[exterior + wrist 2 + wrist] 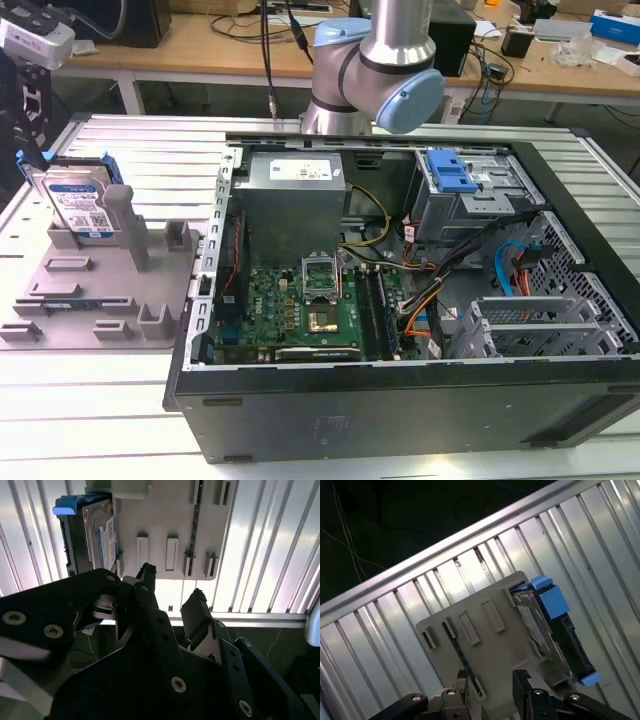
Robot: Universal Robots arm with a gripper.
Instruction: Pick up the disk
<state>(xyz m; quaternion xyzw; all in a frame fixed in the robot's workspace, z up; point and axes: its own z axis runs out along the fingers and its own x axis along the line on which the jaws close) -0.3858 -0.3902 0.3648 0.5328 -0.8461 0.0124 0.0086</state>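
Ribbed metal worktop [130, 150] carried the grey holder [100, 295] where the disk [78, 205] stood on edge, and the hand [171, 585], fingers spread and empty (approach stage, I judged), hung clear above it, needing alignment astride its top edge.

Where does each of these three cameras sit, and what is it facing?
Exterior view: off the arm, looking down on the open computer case, holder and disk; the arm shows behind.
Second wrist view: on the arm, looking down past the open gripper at the holder.
First wrist view: likewise, with the gripper's fingertips showing.
Shared: all three show the disk standing on edge in the holder.
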